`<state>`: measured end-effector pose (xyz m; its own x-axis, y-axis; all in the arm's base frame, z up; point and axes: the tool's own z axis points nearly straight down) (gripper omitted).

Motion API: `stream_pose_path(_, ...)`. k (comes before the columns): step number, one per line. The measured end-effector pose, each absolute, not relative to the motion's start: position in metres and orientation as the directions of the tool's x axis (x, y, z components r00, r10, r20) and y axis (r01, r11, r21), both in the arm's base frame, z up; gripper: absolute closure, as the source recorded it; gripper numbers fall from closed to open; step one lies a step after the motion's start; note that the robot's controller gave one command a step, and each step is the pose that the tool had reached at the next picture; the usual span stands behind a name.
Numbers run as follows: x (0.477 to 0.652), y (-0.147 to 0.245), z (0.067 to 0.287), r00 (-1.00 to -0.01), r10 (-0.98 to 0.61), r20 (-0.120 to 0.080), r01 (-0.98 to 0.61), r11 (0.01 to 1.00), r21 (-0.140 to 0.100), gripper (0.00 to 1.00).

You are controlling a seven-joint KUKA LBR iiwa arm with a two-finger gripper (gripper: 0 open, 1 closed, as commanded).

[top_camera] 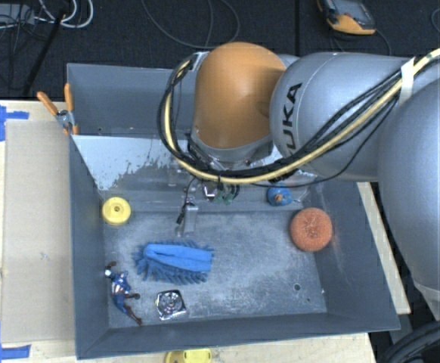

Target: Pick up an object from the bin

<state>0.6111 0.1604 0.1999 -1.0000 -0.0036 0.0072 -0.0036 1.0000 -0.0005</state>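
Observation:
My gripper (184, 219) hangs below the orange wrist cover in the middle of the bin, just above the floor. A blue bristly brush (175, 262) lies flat a little in front of it, its upper edge close under the gripper's tip; nothing shows in the gripper's grasp. A yellow round cap-like disc (116, 211) sits to the gripper's left by the left wall.
A rusty-orange round scrubber (311, 229) lies at the right. A small blue ball with an orange spot (279, 197) sits near the back right, half under the arm. In the front left corner lie a small blue figurine (122, 290) and a shiny metal piece (171, 303).

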Motion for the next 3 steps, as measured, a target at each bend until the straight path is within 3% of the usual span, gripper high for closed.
stream_pose_path(2,0.612,0.160,0.205,-1.000,-0.001,0.000,-0.001,1.000,0.000,0.00)
stream_pose_path(3,0.611,0.171,0.162,-0.982,-0.188,-0.004,-0.188,0.982,0.000,0.00)
